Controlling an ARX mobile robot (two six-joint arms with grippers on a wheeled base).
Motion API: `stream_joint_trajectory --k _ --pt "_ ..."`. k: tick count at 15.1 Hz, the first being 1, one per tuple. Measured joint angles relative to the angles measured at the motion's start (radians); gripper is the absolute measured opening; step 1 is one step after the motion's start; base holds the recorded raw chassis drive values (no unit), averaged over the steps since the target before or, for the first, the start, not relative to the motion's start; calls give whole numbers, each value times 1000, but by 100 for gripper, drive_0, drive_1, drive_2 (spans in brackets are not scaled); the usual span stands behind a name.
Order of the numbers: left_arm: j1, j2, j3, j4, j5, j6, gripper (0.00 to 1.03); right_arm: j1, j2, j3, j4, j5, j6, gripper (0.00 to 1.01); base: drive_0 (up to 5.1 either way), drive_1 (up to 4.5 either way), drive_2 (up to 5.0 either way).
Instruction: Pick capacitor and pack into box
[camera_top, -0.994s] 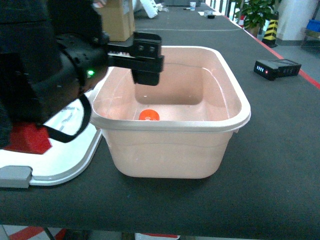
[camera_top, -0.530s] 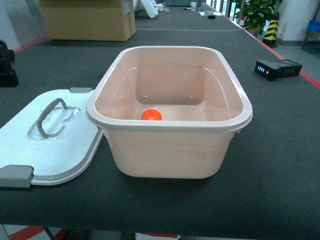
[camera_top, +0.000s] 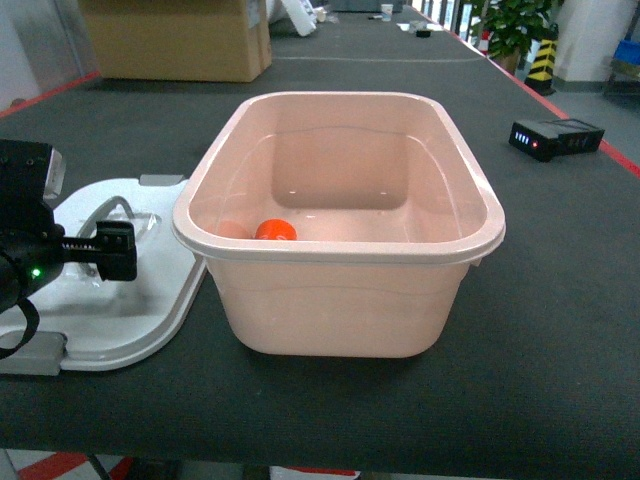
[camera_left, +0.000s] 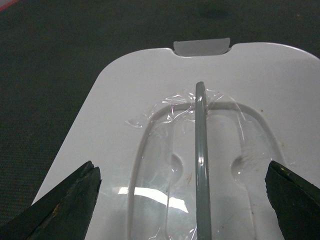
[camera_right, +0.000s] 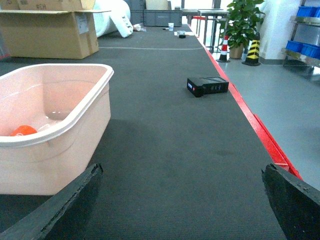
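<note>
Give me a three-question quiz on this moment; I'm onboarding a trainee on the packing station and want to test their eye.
1. True or false: the capacitor lies inside the box.
2. What does the left gripper hang over? A) cardboard carton B) lid C) black battery pack
3. Fill in: the left gripper's jaws stand ____ on either side of the grey handle.

Key: 1 true; 2 B; 3 open.
</note>
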Motion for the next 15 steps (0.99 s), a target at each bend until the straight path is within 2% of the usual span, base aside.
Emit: stream_joint_trajectory --k 3,4,8,9,11,12,15 --pt "0 3 -1 6 19 0 98 0 0 0 0 0 0 98 0 0 0" --pt "0 8 -2 15 21 0 90 0 0 0 0 0 0 98 0 0 0" --pt "-5 26 -3 30 20 -6 45 0 0 0 0 0 0 98 0 0 0" --pt "-5 26 -4 29 20 -11 37 0 0 0 0 0 0 98 0 0 0" --pt "-5 26 -4 29 20 -31 10 0 0 0 0 0 0 98 0 0 0" --pt "-3 26 -4 29 21 -37 2 0 0 0 0 0 0 98 0 0 0" --pt "8 10 -18 16 26 -53 2 0 0 0 0 0 0 98 0 0 0"
